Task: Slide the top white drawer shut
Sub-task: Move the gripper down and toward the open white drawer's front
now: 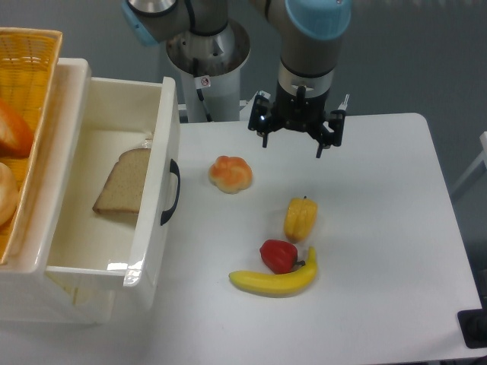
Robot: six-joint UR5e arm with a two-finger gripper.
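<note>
The top white drawer [152,220] stands pulled far out to the right, its black curved handle [170,192] on the front face. A slice of brown bread [123,181] lies inside it. My gripper [293,147] hangs above the table behind the food, well to the right of the drawer front and apart from it. Its two fingers are spread wide with nothing between them.
An orange wicker basket [27,84] with bread rolls sits on the cabinet at the far left. On the table lie a bread roll [230,174], a yellow pepper [300,218], a red pepper [278,255] and a banana [275,280].
</note>
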